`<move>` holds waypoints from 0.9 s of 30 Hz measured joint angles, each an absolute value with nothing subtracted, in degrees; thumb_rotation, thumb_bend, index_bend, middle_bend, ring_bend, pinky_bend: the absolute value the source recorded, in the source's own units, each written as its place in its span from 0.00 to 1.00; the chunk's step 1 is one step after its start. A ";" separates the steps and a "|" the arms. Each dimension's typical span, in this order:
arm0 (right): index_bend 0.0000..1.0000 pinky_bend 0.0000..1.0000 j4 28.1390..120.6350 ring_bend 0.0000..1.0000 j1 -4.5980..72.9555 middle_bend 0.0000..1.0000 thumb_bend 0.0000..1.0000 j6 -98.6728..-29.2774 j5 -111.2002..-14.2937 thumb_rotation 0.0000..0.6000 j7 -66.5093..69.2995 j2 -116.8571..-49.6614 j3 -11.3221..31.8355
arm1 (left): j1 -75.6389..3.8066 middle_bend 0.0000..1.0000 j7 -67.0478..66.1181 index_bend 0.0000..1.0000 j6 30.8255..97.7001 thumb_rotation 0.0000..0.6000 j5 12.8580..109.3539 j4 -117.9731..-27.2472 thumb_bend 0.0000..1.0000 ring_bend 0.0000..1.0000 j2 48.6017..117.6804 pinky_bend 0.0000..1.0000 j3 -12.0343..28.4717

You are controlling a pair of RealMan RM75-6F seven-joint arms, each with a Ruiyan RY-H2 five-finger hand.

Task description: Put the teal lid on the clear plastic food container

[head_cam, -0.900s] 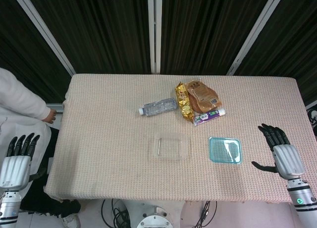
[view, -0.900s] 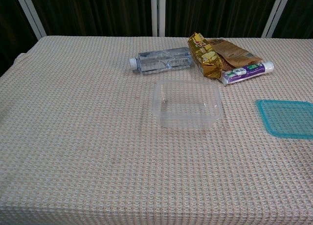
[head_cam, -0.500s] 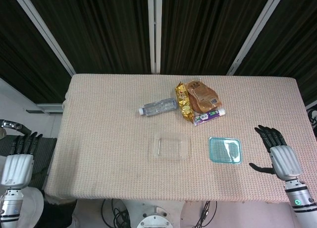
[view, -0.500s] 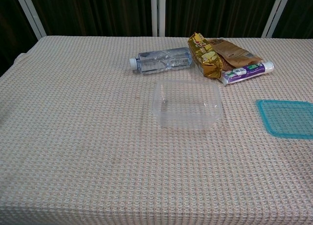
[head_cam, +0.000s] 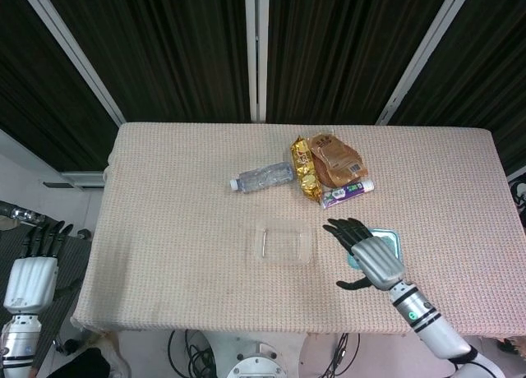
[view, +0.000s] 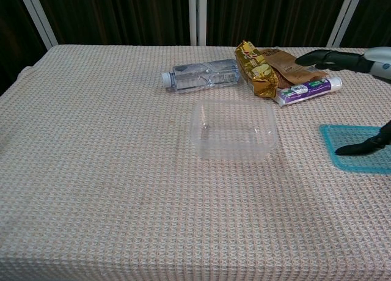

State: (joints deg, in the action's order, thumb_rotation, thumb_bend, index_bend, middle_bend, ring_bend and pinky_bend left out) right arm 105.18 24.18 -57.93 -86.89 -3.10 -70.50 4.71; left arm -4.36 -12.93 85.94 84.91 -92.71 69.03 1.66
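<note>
Now over the flat teal square lid (head_cam: 394,240) on the woven beige tablecloth (head_cam: 181,230): right hand (head_cam: 367,255), fingers spread, empty. Just left: clear rectangular plastic food container (head_cam: 283,243). Off-table, left hand (head_cam: 31,267), fingers straight, empty.

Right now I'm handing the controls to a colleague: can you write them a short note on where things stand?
Right hand: open, fingers spread, moving over the teal lid, holding nothing; whether it touches the lid cannot be told.
Left hand: open, holding nothing, off the table's left edge near the front.
Teal lid: flat on the table, to the right of the clear plastic food container.
Container: upright, open, empty, near the table's middle.
Done: the right hand has come in above the lid.
Left: grasp the lid, carry it left and set it on the container.
</note>
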 measured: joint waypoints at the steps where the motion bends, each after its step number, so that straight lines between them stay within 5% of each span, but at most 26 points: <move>1: 0.00 0.00 105.41 0.00 25.03 0.00 0.00 -56.99 -85.15 1.00 -4.87 -71.64 5.17 | -4.35 0.03 -12.71 0.08 85.77 1.00 84.76 -92.48 0.00 0.00 69.05 0.00 1.65; 20: 0.00 0.00 96.39 0.00 44.96 0.00 0.00 -47.64 -50.32 1.00 -27.56 -91.15 12.23 | -4.74 0.03 -9.19 0.09 83.47 1.00 83.60 -90.99 0.01 0.00 68.43 0.01 1.53; 27: 0.00 0.00 92.93 0.07 46.67 0.23 0.01 -47.76 -50.84 1.00 -27.15 -92.45 11.53 | -5.02 0.03 -9.14 0.09 82.86 1.00 83.20 -91.20 0.01 0.00 68.29 0.01 1.66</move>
State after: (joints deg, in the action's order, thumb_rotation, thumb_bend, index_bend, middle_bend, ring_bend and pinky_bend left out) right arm 92.93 46.67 -47.76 -50.84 -27.15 -92.45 11.53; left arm -5.02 -9.14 82.86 83.20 -91.20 68.29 1.66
